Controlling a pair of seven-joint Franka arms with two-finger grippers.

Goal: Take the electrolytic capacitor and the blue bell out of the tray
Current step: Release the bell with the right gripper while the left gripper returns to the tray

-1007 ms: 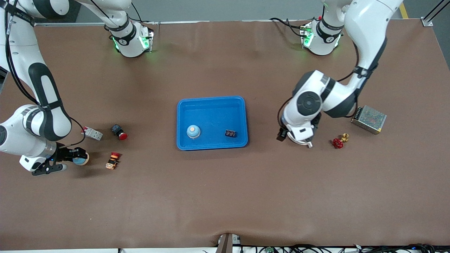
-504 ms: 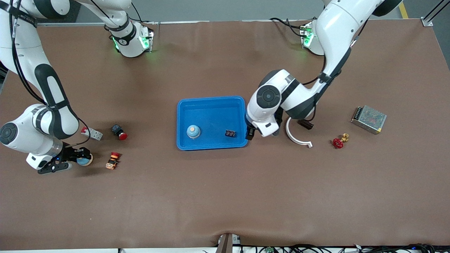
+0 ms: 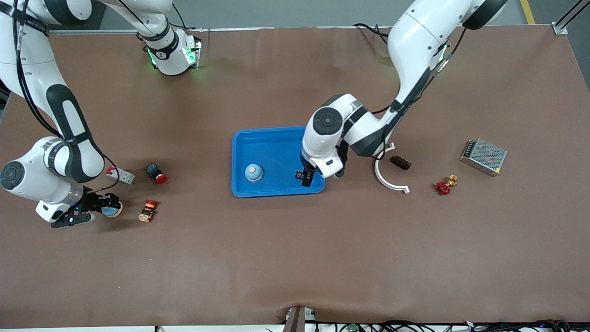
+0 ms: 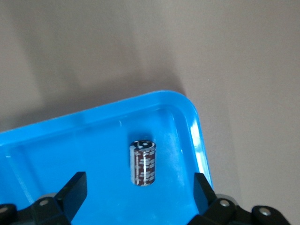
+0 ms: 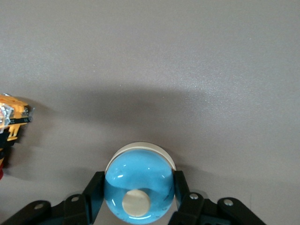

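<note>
Nearest the front camera, toward the right arm's end of the table: right gripper (image 3: 107, 208), low at the table, fingers (image 5: 182, 190) pressed to both sides of a blue bell (image 3: 112, 211). Grips it around the dome, cream button facing up at the wrist camera. Cannot tell whether its white base touches the mat. Just beside it, toward the middle of the table, an orange-and-red switch (image 3: 148, 210).

Slightly farther, toward the left arm's end: a red valve handle (image 3: 443, 187) with a brass fitting (image 3: 453, 179) touching it, then a white curved strip (image 3: 388, 181).

In the middle, a blue tray (image 3: 239, 138). Hanging over its corner toward the left arm: left gripper (image 3: 306, 179), jaws spread wide, nothing between them. Directly beneath, on the tray floor near that corner, the capacitor (image 4: 143, 163), lying on its side, touching neither finger. Also in the tray, well apart from it, a second bell (image 3: 253, 172), upright.

About level with the tray, toward the right arm's end: a red-capped black button (image 3: 156, 174) and a grey block (image 3: 121, 174).

Farther, near the strip's upper tip: a dark brown block (image 3: 400, 162). Toward the table's edge, a mesh-covered metal box (image 3: 484, 157).
</note>
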